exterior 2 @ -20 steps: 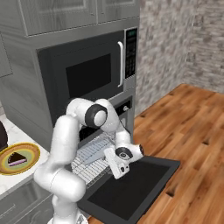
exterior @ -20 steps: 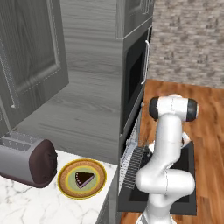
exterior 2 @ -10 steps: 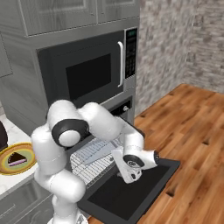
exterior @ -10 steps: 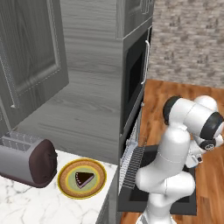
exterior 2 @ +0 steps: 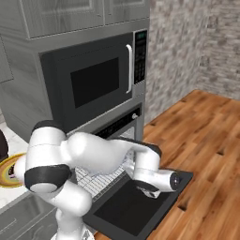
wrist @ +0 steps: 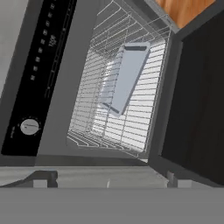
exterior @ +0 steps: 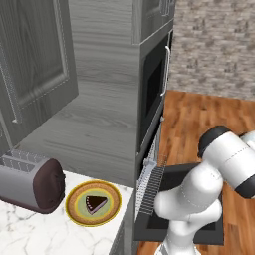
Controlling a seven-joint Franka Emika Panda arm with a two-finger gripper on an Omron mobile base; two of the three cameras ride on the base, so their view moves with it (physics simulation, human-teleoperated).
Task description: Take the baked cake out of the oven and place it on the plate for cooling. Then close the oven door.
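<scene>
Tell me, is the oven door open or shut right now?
Open. The oven door lies folded down flat, and the wire rack with the grey baking tray is exposed.

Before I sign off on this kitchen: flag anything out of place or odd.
The oven door hangs wide open, with the rack pulled out and a grey tray lying askew on it. The cake sits on the plate, fine.

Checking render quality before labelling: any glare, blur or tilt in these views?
Hand view: rolled sideways, bright light on the wire rack and grey baking tray. Left base view: cake on the plate small, soft-edged. Right base view: microwave window flat black, no glare.
</scene>
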